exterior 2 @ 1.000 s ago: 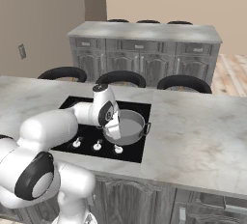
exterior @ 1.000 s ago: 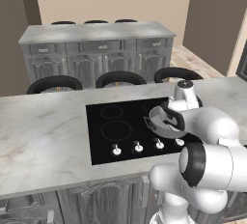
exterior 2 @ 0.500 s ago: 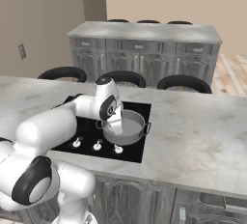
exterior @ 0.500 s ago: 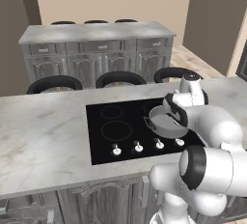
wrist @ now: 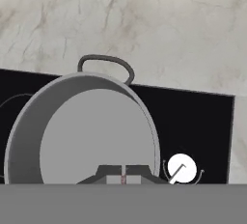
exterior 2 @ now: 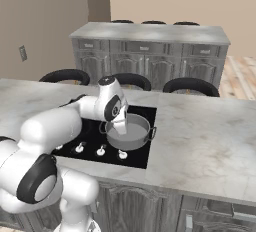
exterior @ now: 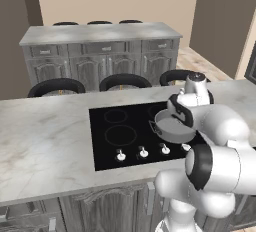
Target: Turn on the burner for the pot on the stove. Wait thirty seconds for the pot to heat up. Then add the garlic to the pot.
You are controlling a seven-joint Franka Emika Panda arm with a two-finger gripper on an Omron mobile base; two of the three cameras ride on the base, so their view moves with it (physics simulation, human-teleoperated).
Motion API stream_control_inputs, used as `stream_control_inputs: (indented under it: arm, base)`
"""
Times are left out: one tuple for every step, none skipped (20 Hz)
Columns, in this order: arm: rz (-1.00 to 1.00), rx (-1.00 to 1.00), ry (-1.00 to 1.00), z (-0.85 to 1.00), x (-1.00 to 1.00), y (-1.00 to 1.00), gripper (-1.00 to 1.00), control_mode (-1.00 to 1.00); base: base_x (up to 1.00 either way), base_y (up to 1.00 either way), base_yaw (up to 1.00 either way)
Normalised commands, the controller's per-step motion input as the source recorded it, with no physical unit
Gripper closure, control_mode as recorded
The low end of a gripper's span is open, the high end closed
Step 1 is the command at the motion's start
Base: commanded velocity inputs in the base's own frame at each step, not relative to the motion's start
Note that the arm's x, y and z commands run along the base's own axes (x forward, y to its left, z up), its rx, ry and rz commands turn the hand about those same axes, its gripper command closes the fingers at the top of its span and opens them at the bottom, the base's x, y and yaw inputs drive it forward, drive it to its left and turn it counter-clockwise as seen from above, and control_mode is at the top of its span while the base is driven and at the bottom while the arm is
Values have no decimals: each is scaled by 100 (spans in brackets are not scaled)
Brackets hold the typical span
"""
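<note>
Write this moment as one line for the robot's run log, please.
gripper: shut, above pot | something small and pinkish between fingertips, unclear | pot: on stove, right front | knob: beside pot

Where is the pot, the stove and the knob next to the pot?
pot [wrist: 96, 131], hand view, on its flat grey bottom
stove [exterior: 120, 136], left base view, on the bare black glass
knob [wrist: 181, 168], hand view, on its white face

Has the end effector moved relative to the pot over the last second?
Yes. In the right base view the end effector has risen a little, staying over the left part of the pot's interior.
</note>
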Motion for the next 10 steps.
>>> stream_control_inputs:
  arm:
    - [-5,0,-7,-6,23,1,100,-100]
    - [-2,0,0,-27,33,0,100,-100]
    - [0,0,7,-33,38,0,100,-100]
    - [0,0,9,-31,30,0,100,-100]
    - [0,0,10,-31,28,0,100,-100]
    - [0,0,8,-30,28,0,100,-100]
    - [0,0,4,-29,28,0,100,-100]
    - [0,0,0,-27,28,0,100,-100]
    - [0,0,1,-33,29,0,100,-100]
    - [0,0,4,-36,34,0,100,-100]
  base:
    - [0,0,0]
    - [0,0,0]
    - [0,0,0]
    - [0,0,0]
    - [0,0,0]
    - [0,0,0]
    - [0,0,0]
    - [0,0,0]
    - [0,0,0]
    - [0,0,0]
